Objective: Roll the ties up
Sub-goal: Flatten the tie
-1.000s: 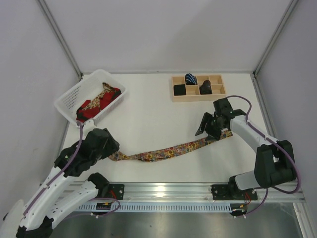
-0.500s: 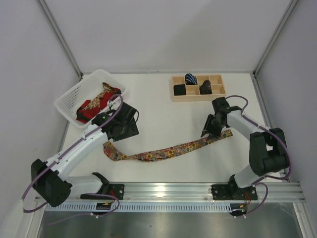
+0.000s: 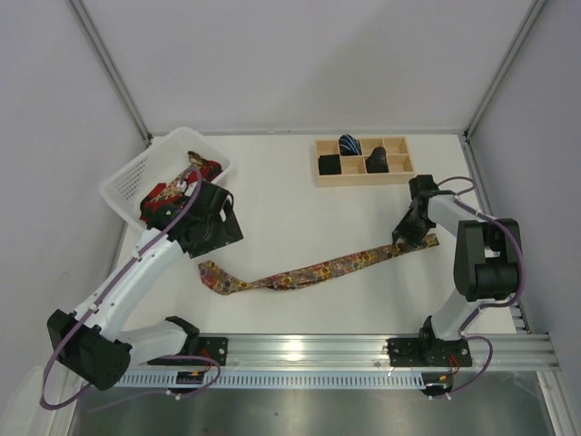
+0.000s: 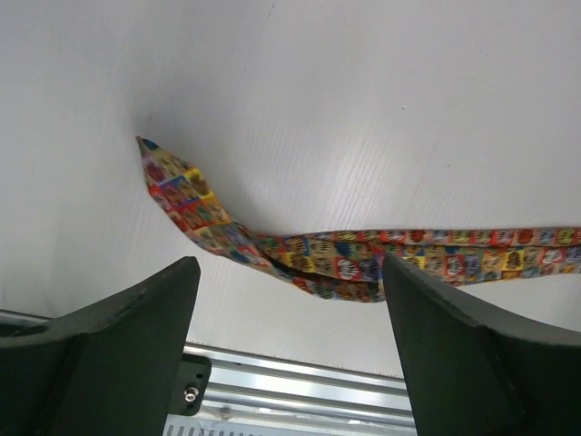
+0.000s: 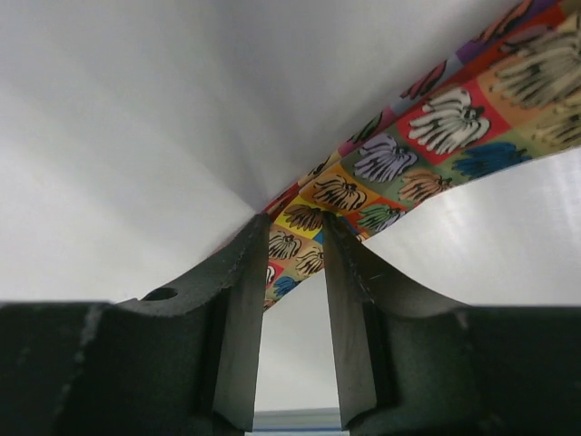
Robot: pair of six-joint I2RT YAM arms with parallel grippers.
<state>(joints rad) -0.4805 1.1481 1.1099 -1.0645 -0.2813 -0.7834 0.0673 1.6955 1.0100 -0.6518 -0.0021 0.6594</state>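
Note:
The multicoloured floral tie [image 3: 309, 272] lies stretched across the table from lower left to right. Its wide pointed end [image 4: 177, 186] is free at the left. My right gripper [image 3: 411, 236] is at the tie's narrow right end, and in the right wrist view its fingertips [image 5: 250, 241] close narrowly on the patterned fabric [image 5: 436, 136]. My left gripper [image 3: 221, 227] hangs open and empty above the table, beyond the wide end. The tie [image 4: 363, 259] shows between its spread fingers [image 4: 136, 309]. Red and gold ties [image 3: 182, 186] lie in a basket.
A white mesh basket [image 3: 123, 186] stands at the far left. A wooden compartment tray [image 3: 359, 180] at the back holds rolled ties: a blue-striped one [image 3: 349, 143] and black ones [image 3: 329, 164]. An aluminium rail [image 3: 309, 350] runs along the near edge.
My left arm opened its gripper wider and moved a little toward the basket. My right gripper moved right to the tie's narrow end, and the tie shifted a little rightward.

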